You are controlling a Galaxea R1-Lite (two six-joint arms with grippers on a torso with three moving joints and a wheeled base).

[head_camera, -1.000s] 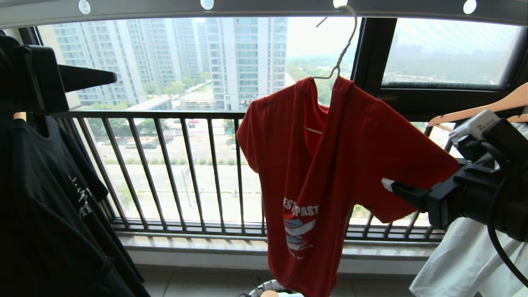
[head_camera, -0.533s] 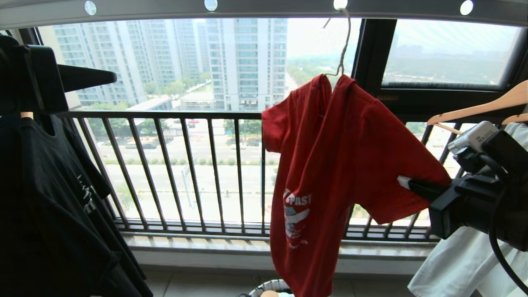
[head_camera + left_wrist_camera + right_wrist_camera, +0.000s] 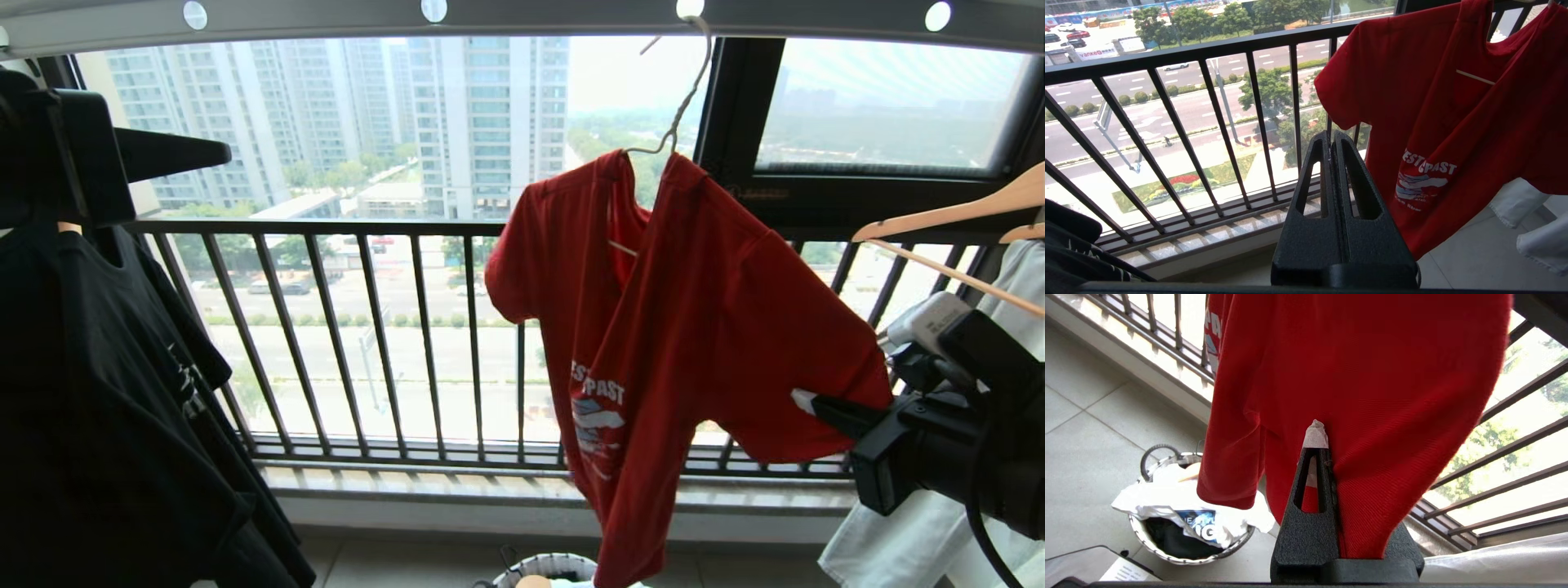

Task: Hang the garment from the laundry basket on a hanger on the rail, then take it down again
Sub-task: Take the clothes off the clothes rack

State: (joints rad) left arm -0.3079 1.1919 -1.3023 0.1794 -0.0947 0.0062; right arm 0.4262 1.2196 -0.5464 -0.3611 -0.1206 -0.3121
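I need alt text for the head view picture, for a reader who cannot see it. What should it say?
A red T-shirt hangs on a thin wire hanger hooked on the grey overhead rail, while the right tool, shut, grips the shirt's sleeve. A black shirt hangs at the left before a barred window railing.

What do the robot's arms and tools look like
Both tools are matte black, textured plastic wedges with long triangular cut-outs in each finger. The right tool has whitish tape on one fingertip; the left tool has none. The right arm is black and blocky, carrying a pale grey camera module and a black cable.
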